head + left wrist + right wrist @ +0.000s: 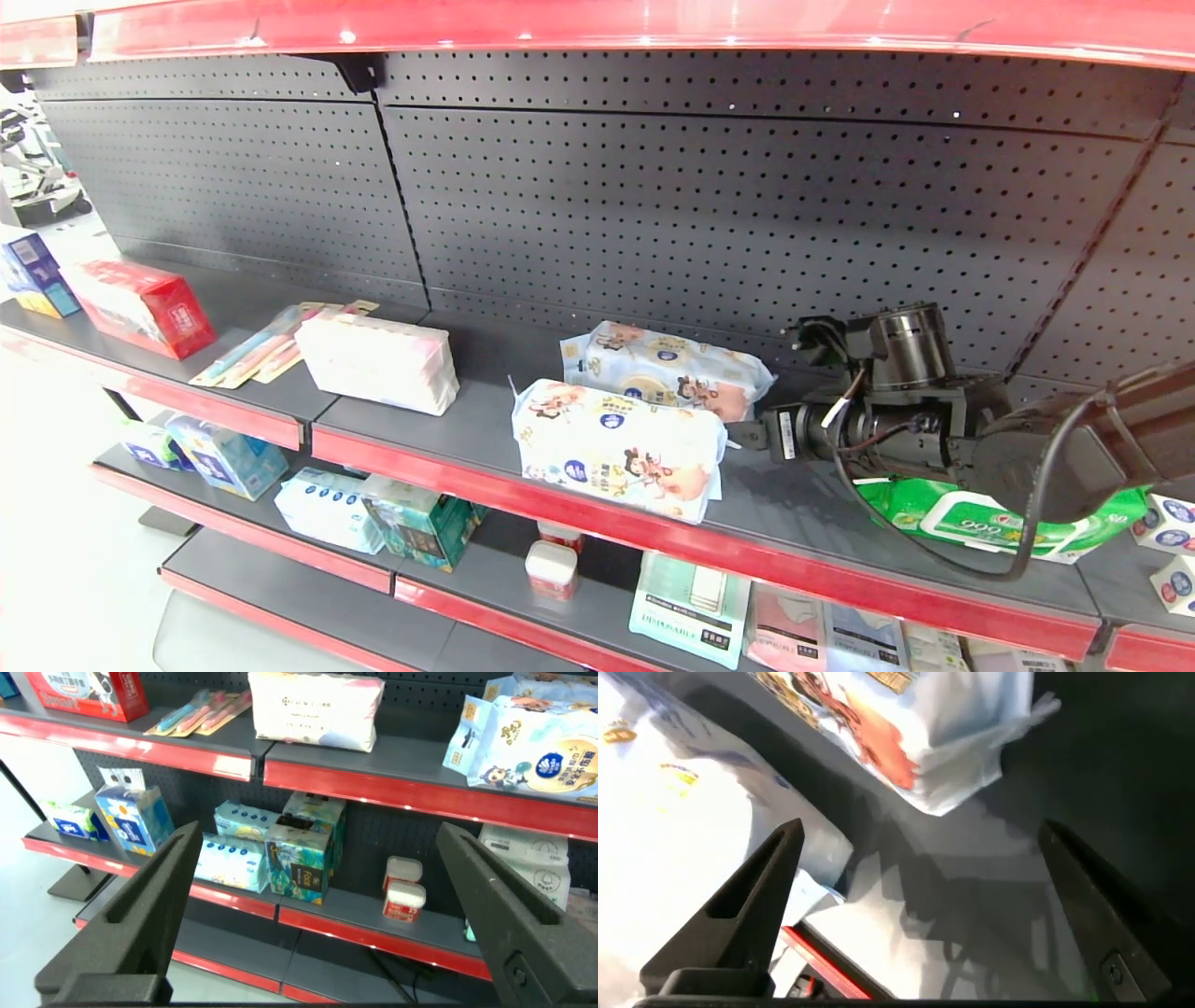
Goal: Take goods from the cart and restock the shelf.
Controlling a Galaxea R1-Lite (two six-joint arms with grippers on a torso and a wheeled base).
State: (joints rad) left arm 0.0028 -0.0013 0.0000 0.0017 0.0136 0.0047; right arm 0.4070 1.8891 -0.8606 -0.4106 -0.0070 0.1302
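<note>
The right claw (747, 435) is held wide open and empty over the shelf (803, 523), just beside the right end of the front pack of wipes (621, 448). This pack lies flat close to the red front lip, with the rear pack of wipes (667, 369) just behind it. The left claw (318, 831) is likewise spread wide with nothing in it, and is held low in front of the shelving.

The pack is judged to be set down already, so the step in hand is a clean retreat. The fingers should be drawn straight back along the arm's own line, kept off the crimped end of the pack so that it is not dragged toward the lip. The green pack (980, 523) under the arm should be cleared as well.

The shelf is a dark, flat board backed by a perforated panel (747, 205). Further left on it a white bundle (378, 359), toothbrushes (266, 341) and a red box (140, 303) are laid. Boxed goods are stocked on the lower shelf (234, 894).
</note>
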